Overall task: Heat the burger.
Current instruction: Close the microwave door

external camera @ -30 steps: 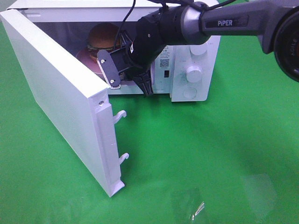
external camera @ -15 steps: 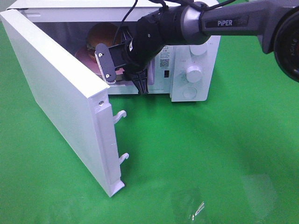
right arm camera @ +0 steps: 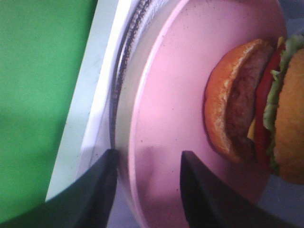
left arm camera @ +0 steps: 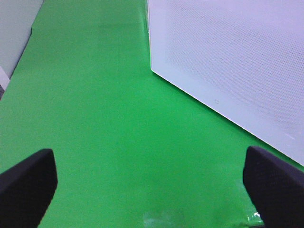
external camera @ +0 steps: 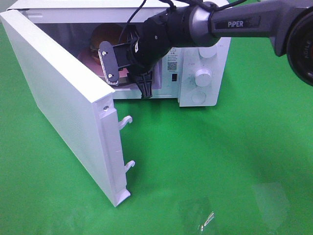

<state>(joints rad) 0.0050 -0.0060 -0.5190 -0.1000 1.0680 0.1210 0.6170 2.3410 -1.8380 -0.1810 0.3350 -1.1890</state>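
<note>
Upper right, R arm (external camera: 234,23) reads "PiPER". R pincer (right arm camera: 147,190) part-spread astride pink plate (right arm camera: 175,71) rim by burger (right arm camera: 251,109); L pincer (left arm camera: 152,183) spread wide over bench (left arm camera: 95,118).

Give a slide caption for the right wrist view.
Right claw open around the rim of the pink plate carrying the burger inside the microwave.

Right arm (external camera: 234,22) is finished black w/ grey collar, marked "PiPER"; two screws are seen on one right gripper (external camera: 128,89) finger; cable (external camera: 134,17) behind fingers, prob. black.
</note>
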